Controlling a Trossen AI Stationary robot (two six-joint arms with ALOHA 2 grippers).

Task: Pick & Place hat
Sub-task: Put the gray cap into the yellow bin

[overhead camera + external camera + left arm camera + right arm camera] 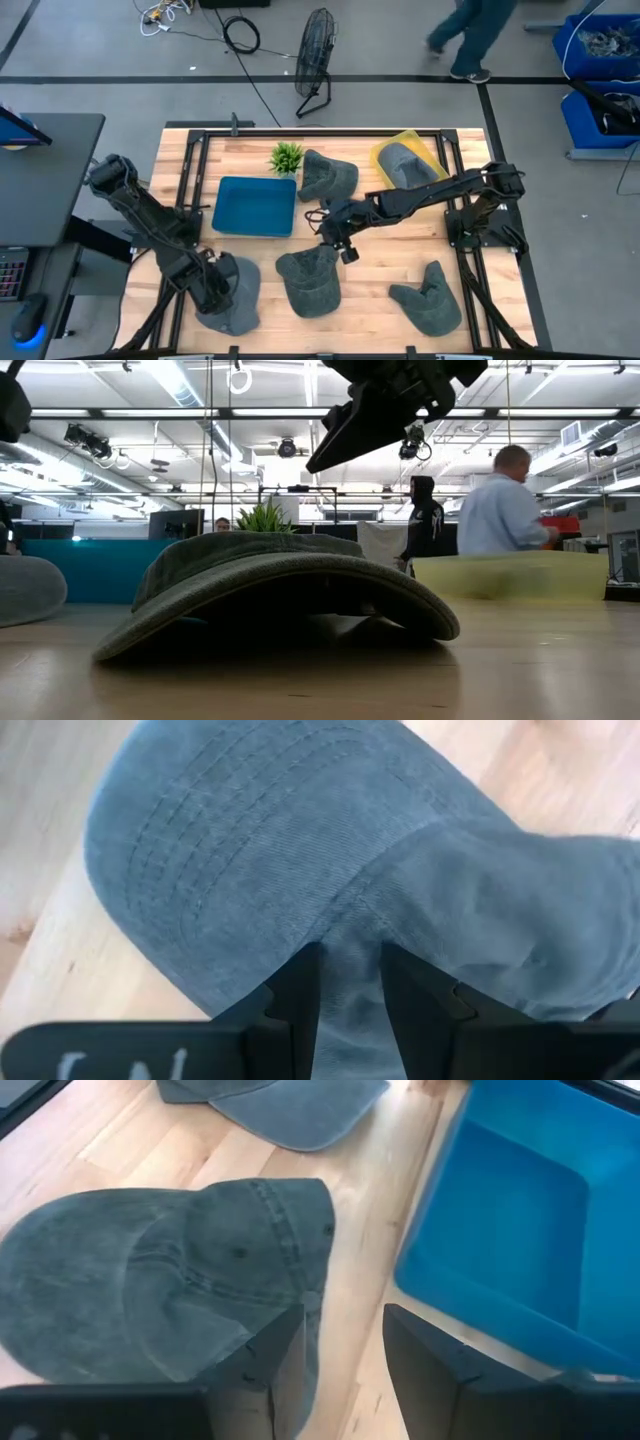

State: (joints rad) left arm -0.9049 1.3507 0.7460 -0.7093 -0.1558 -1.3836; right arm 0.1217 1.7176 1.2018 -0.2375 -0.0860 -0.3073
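- Hats are lying scattered over the wooden table [400, 270], and this seems to be the sorting stock: one at the front left corner [235, 295], one at the front middle [308, 282], one at the front right [430, 298], one at the back beside the small plant [287, 156], and one already sitting inside the yellow bin [432, 152], which suggests the bins are the drop places;
- blue tray [255, 206] is standing empty left of centre, between the two arms, probably so either arm can be reaching it;
- left gripper [215, 290] is pressing down over the front-left hat [330, 870]; its fingers [300, 990] are standing a little apart with a fold of the grey-blue fabric showing between them where brim meets crown, so I judge it to be about to pinch there, since soft cloth needs gathering to lift;
- right gripper [340, 240] is hanging above the table between the blue tray and the front-middle hat [170, 1280]; its fingers [275, 1355] are parted and holding nothing, lined up over that hat's edge next to the tray [520, 1230], likely readying a descent.
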